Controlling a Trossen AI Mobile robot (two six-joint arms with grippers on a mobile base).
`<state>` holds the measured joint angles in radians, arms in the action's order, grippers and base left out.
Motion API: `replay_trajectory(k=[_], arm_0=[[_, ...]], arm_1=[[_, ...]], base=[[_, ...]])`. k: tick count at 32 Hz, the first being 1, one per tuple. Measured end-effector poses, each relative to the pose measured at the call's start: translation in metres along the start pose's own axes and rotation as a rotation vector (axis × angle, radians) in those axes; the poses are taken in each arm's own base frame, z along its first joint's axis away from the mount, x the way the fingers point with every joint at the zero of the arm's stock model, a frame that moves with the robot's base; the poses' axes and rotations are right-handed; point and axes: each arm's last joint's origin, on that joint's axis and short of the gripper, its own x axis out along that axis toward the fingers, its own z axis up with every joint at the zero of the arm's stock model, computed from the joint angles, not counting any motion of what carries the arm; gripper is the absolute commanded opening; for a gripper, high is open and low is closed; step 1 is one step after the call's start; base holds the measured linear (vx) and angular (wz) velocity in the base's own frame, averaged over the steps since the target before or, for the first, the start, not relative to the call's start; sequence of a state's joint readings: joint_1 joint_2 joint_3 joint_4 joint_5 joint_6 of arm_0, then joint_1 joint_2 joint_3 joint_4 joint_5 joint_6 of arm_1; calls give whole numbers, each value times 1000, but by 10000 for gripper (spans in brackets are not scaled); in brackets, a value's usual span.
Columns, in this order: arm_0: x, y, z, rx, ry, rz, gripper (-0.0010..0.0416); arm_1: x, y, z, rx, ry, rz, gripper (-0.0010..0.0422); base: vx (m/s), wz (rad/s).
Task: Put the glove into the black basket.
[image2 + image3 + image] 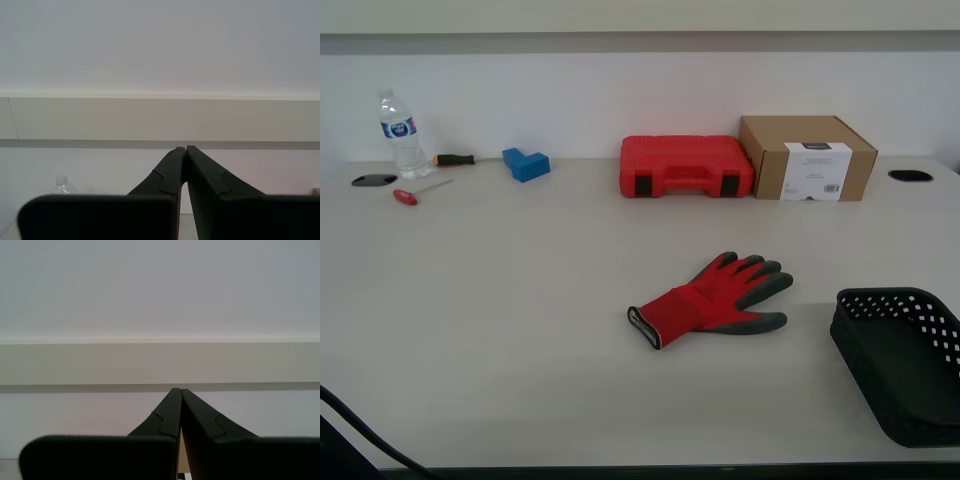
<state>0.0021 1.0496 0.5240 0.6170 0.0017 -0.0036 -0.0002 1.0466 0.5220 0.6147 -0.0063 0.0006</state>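
Note:
The red knit glove (712,297) with dark grey palm and fingertips lies flat near the middle of the table, cuff toward the exterior view's left. The black perforated basket (902,362) stands at the front on the exterior view's right, empty as far as I can see. Neither gripper shows in the exterior view. My first gripper (176,391) is shut and empty, pointing at the back wall. My second gripper (184,150) is also shut and empty, pointing at the wall, with a water bottle's top (62,185) low in its view.
Along the back edge stand a red plastic tool case (686,166), a cardboard box (807,157), a blue block (526,163), a water bottle (400,134) and two screwdrivers (418,190). A dark cable (360,432) crosses the front corner on the exterior view's left.

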Motion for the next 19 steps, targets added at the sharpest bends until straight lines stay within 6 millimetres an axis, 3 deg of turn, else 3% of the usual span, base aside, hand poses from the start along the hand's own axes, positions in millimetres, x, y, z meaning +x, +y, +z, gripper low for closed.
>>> replay_trajectory(k=[19], arm_0=[[0,0,0,1,0,-1,1]], arm_1=[[0,0,0,0,0,0,0]], base=[[0,0]])
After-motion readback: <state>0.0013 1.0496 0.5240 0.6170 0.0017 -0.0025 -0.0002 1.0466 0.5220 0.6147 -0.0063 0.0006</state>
